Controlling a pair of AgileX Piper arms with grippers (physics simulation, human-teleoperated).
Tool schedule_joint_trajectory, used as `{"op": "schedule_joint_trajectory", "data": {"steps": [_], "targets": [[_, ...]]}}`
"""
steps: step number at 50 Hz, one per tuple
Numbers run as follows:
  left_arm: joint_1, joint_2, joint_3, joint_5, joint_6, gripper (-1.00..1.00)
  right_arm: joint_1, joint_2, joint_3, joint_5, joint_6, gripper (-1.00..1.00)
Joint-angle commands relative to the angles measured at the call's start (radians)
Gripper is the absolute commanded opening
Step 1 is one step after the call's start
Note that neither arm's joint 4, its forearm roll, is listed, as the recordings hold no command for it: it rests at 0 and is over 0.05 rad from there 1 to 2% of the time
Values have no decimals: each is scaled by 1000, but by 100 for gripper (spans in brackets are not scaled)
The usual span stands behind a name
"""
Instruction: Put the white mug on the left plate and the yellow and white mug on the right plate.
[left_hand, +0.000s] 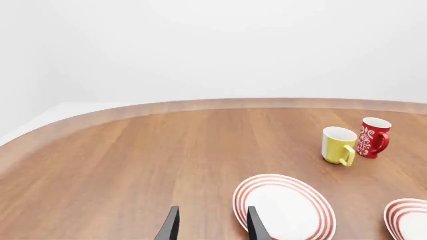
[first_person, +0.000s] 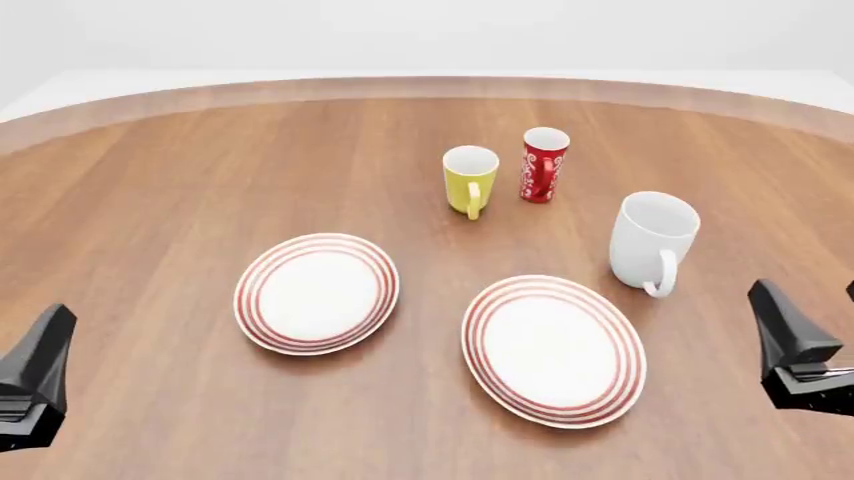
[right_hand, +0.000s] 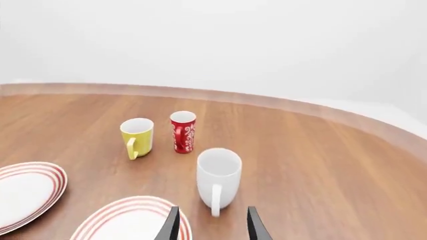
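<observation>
The white mug (first_person: 653, 237) stands upright at the right of the table, handle toward me; it also shows in the right wrist view (right_hand: 218, 176). The yellow and white mug (first_person: 470, 178) stands further back at the centre, and shows in the left wrist view (left_hand: 338, 145). The left plate (first_person: 318, 293) and the right plate (first_person: 554, 348) lie bare in front of the mugs. My left gripper (left_hand: 212, 228) is open and empty at the near left, beside the left plate (left_hand: 287, 207). My right gripper (right_hand: 213, 226) is open and empty, just short of the white mug.
A slim red mug with white pattern (first_person: 543, 164) stands right beside the yellow mug, on its right. The wooden table's curved far edge (first_person: 427, 88) meets a white wall. Bare wood lies at the far left.
</observation>
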Motion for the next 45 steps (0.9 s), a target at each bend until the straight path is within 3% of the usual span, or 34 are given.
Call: {"op": "schedule_joint_trajectory", "data": {"steps": [1,10,13,16,30,45], "targets": [[0,0,0,0,0,100,15,153,-35,-101,-15,100],[0,0,0,0,0,100,7,275,-52,-186,-28,100],[0,0,0,0,0,100,-9,322,-60,-220,1,100],[0,0,0,0,0,100,-3,362,-64,-256,-22,100],[0,0,0,0,0,100,-20,603,-66,-457,-31,100],[0,0,0,0,0,100,-36,787,-76,-598,-39,100]]}}
